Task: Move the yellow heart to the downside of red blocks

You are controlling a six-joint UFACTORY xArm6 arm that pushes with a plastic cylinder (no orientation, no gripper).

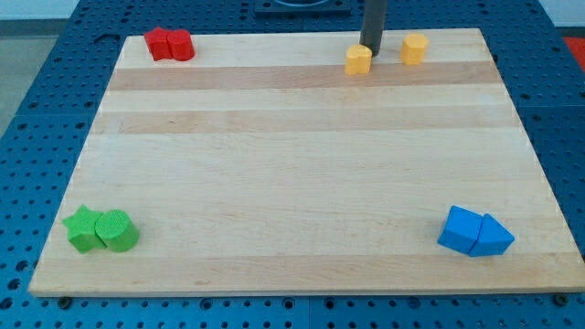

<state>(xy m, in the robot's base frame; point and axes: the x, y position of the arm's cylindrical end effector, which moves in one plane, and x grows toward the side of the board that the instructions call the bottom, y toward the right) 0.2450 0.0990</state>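
Two yellow blocks sit near the view's top edge, right of centre: one (358, 59) on the left and one (414, 48) on the right. Their shapes are too small to tell for sure; the left one looks notched like a heart. My tip (369, 48) stands just above and right of the left yellow block, touching or nearly touching it. Two red blocks, a star-like one (160, 43) and a cylinder (181, 46), sit side by side at the board's top left corner, far to the left of my tip.
A green star (84, 228) and a green cylinder (118, 230) sit together at the bottom left. A blue cube (461, 228) and a blue triangle (494, 238) touch at the bottom right. The wooden board (292, 164) lies on a blue perforated table.
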